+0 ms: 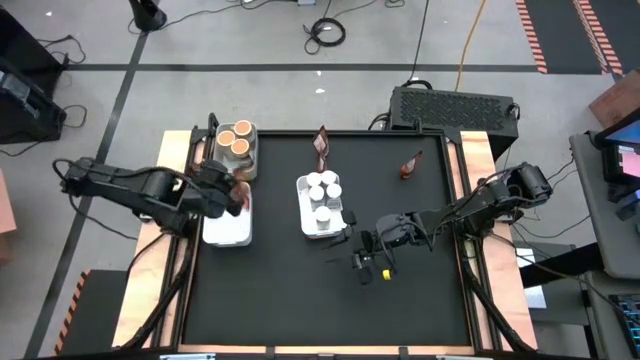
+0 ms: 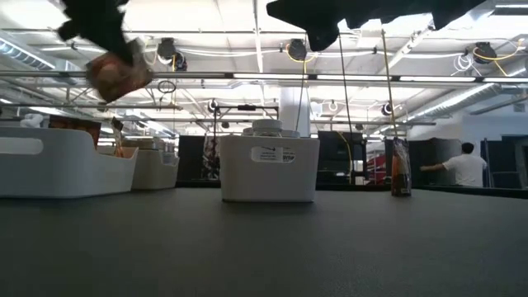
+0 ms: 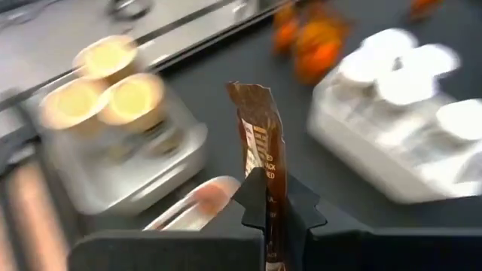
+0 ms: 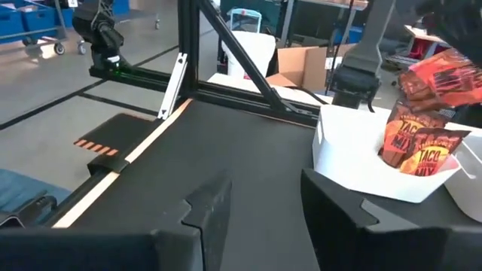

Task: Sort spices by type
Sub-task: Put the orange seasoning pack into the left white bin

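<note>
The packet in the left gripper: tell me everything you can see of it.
The packet is a slim, reddish-brown crinkly sachet with pale print, standing upright, its lower end pinched in the left gripper. It hangs in the air over the left white tray, touching nothing else. The print is too blurred to read.

Black table (image 1: 300,300): three white trays (image 1: 322,222) (left, centre); two loose packets (image 1: 320,146) at far edge.

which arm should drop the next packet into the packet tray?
Left. The left gripper already pinches a packet above the packet tray. The right gripper sits open and empty near the table's middle.
</note>
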You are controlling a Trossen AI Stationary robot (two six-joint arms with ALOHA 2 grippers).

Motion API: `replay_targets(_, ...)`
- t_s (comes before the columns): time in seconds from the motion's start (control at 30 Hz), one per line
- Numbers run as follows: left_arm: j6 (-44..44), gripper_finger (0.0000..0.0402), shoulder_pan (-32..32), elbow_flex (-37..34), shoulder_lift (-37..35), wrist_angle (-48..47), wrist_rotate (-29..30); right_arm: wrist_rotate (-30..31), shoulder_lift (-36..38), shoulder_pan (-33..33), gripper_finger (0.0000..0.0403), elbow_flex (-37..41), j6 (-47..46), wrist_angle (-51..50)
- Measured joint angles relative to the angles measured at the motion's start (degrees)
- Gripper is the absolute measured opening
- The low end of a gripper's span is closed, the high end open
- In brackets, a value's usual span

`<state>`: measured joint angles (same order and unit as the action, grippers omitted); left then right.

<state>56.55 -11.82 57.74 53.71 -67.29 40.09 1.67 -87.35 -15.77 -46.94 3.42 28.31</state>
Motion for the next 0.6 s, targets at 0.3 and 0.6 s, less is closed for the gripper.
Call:
replay_targets(0.3,18.0,0.0009,-7.5,-6.1,1.0,-10.3,2.2,0.0,0.0,0.3,0.0146,0.0,0.2,-1.6)
replay_targets(0.6,32.0,0.0009,-19.0,-17.4,1.2,-0.9,12.9,0.0,0.0,2.0,0.0146,0.0,0.4,-3.7)
